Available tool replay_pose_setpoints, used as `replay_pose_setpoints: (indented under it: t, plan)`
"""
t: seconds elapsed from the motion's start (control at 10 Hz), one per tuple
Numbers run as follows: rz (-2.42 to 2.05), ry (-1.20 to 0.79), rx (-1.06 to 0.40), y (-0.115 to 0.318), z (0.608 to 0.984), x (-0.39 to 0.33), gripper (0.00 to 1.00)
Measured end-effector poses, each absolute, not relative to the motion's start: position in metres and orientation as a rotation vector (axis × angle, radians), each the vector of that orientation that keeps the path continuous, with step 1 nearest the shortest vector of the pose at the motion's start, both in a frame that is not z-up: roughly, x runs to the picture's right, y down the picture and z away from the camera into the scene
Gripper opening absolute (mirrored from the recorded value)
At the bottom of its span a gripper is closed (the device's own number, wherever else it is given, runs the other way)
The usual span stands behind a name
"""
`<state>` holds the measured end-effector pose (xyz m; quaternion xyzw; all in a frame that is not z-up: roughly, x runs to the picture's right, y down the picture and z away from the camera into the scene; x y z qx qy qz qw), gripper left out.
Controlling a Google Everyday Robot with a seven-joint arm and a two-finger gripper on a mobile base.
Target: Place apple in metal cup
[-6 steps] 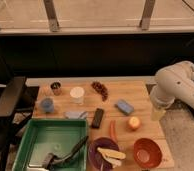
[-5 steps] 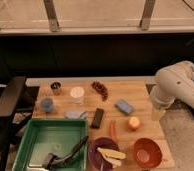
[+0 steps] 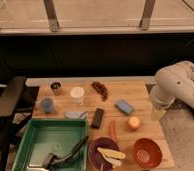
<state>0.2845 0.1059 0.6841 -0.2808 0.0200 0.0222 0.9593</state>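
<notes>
The apple (image 3: pixel 134 123), small and yellow-orange with a reddish blush, lies on the wooden table (image 3: pixel 135 92) near its right edge. The metal cup (image 3: pixel 56 88), small and silver-grey with a dark inside, stands upright at the table's far left corner. My white arm (image 3: pixel 177 85) hangs over the table's right edge. The gripper (image 3: pixel 157 113) points down at that edge, right of the apple and a little behind it, not touching it. The cup is far to its left.
A white cup (image 3: pixel 77 94) and a blue cup (image 3: pixel 47 104) stand near the metal cup. A carrot-like thing (image 3: pixel 113 131), red bowl (image 3: pixel 148 152), purple bowl (image 3: pixel 94 150), green tray (image 3: pixel 40 135), black bar (image 3: pixel 97 117) and blue sponge (image 3: pixel 124 106) fill the table. A chair (image 3: pixel 10 100) is at the left.
</notes>
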Motion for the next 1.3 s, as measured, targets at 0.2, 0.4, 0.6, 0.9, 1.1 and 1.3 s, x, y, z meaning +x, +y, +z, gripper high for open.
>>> replay_pose_setpoints:
  t: [0.2, 0.4, 0.6, 0.9, 1.1, 1.3]
  plan:
    - [0.045, 0.041, -0.569, 0.106, 0.684, 0.285, 0.65]
    - [0.045, 0.041, -0.569, 0.106, 0.684, 0.285, 0.65]
    - [0.045, 0.041, -0.569, 0.106, 0.684, 0.285, 0.65]
    - [0.037, 0.038, -0.565, 0.104, 0.683, 0.285, 0.65]
    - [-0.058, 0.023, -0.553, 0.086, 0.681, 0.284, 0.65]
    - [-0.113, -0.001, -0.569, 0.073, 0.682, 0.278, 0.65]
